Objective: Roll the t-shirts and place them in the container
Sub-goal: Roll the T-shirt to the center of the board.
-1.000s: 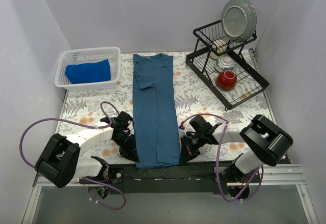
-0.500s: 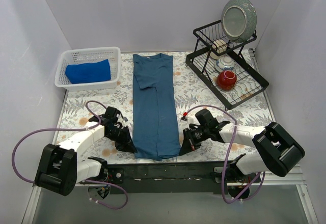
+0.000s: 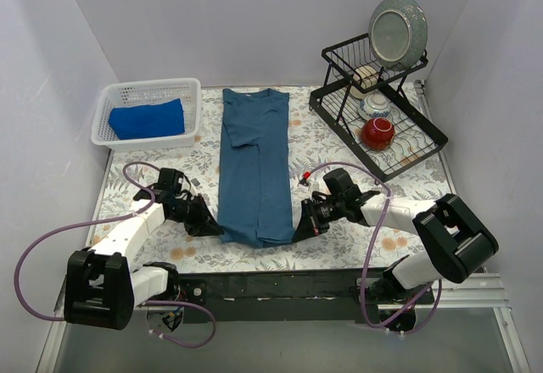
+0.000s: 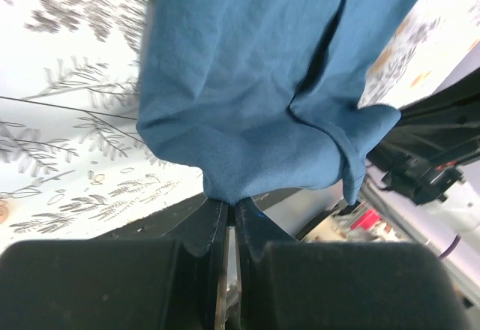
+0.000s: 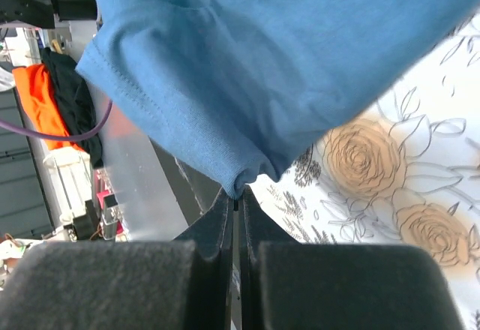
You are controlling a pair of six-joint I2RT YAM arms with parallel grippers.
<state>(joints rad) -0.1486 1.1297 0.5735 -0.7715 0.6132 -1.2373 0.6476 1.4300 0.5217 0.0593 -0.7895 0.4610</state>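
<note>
Cloth of the dark teal t-shirt (image 3: 253,169) is pinched at its near hem from both sides. The left gripper (image 3: 214,229) is clamped on the near left corner and the right gripper (image 3: 299,232) on the near right corner. The shirt is laid lengthwise down the middle of the floral table (image 3: 331,148). The royal blue t-shirt (image 3: 147,119) is seen folded in the white basket (image 3: 191,106), well apart at the far left.

Matt cloth t-shirt (image 3: 253,169), plastic mesh basket (image 3: 144,93), metal wire rack (image 3: 413,140)
</note>
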